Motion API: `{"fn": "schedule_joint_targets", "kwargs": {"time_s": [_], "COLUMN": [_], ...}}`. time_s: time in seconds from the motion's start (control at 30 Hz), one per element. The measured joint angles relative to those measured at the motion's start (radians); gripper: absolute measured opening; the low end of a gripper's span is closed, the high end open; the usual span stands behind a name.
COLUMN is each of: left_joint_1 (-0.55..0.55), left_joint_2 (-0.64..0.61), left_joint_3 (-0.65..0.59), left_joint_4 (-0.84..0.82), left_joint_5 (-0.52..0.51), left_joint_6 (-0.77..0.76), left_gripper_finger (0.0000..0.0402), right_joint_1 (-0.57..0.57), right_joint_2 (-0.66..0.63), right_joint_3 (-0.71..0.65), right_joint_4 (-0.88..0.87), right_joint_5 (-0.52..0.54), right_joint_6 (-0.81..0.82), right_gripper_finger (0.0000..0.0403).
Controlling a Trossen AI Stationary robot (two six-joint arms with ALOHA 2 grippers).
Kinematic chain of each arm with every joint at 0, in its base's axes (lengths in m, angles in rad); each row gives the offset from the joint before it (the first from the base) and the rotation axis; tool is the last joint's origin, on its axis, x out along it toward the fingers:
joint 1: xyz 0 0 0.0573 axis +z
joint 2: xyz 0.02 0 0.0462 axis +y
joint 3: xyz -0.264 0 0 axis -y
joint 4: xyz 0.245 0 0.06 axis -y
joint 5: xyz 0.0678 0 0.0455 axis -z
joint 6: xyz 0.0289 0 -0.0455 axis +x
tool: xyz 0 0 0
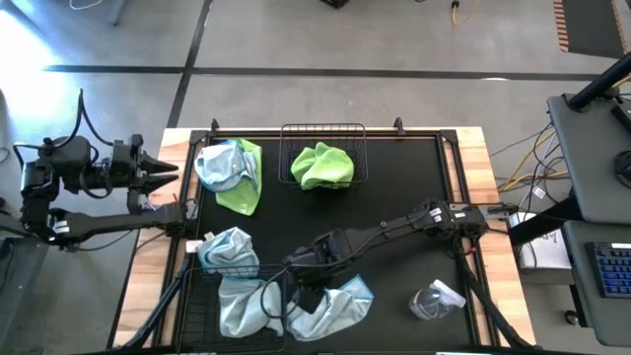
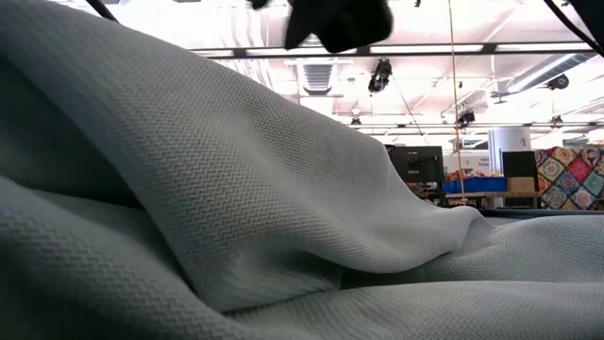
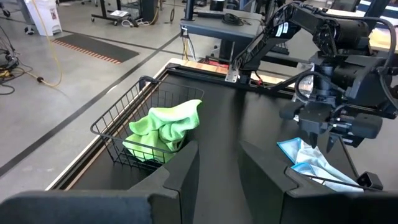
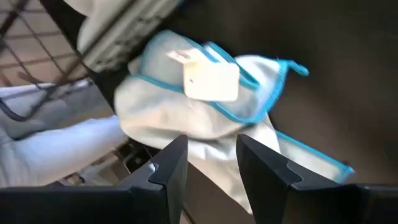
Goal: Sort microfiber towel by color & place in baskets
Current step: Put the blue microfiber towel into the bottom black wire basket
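Note:
My right gripper [image 1: 304, 289] [image 4: 208, 165] is open, reaching from the table's right to the near side. It stands just over a pale blue towel [image 1: 340, 306] [image 4: 199, 118] with a white tag [image 4: 211, 78]. That towel lies on the table against the near basket [image 1: 192, 296], which holds more pale blue towels [image 1: 242, 308]. The far basket [image 1: 323, 128] [image 3: 118, 121] holds a lime green towel [image 1: 322, 166] [image 3: 163, 127]. One more blue towel [image 1: 229, 247] lies left of centre. A blue and green pile [image 1: 232, 176] lies far left. My left gripper [image 1: 163, 173] [image 3: 219, 165] waits open off the table's left edge. My right gripper hangs open above the pale blue towel [image 3: 314, 165], fingers pointing down at its bunched part beside the near basket. I cannot tell whether the fingertips touch the cloth.
A small clear plastic wrapper [image 1: 437, 299] lies near the table's near right corner. The black mat's middle and right [image 1: 414, 177] are bare. In the low view a pale towel [image 2: 236, 208] fills the frame right before the camera.

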Motion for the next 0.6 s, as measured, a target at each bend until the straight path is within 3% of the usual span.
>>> {"fn": "schedule_joint_targets", "kwargs": {"time_s": [0.6], "left_joint_1": [0.0], "left_joint_2": [0.0], "left_joint_3": [0.0], "left_joint_4": [0.0], "left_joint_5": [0.0], "left_joint_6": [0.0], "left_gripper_finger": [0.0095], "right_joint_1": [0.052], "right_joint_2": [0.068], "right_joint_3": [-0.007], "right_joint_4": [-0.009], "right_joint_5": [0.007], "right_joint_6": [0.012], "right_gripper_finger": [0.0136]}}
